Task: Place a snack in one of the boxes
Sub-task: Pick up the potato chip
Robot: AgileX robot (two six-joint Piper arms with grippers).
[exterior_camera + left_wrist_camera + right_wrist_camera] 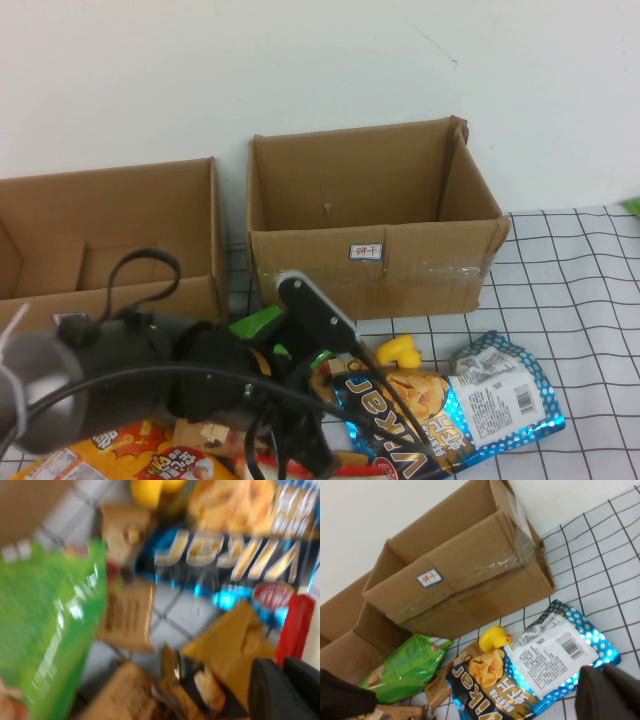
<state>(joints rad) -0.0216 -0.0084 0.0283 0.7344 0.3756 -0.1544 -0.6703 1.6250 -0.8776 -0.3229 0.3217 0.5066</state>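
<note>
The snack is mostly hidden under my left arm. Only its red end [295, 625] and a cream strip show in the left wrist view, and a red-and-white edge [365, 470] shows at the bottom of the high view. My left gripper [286, 690] is low over the snack pile, and its fingers look shut with the red end running in between them. The lower, wider brown box [120, 210] stands open at the back left. My right gripper [615, 692] is out of the high view, shut and empty, above the table's right side.
A taller taped box [420, 270] with a small white label [365, 252] stands at the back centre. A green bag [255, 322], a blue-black Vikar bag [440, 410], a yellow duck [398, 350], an orange bag [130, 455] and brown packets [127, 615] crowd the front.
</note>
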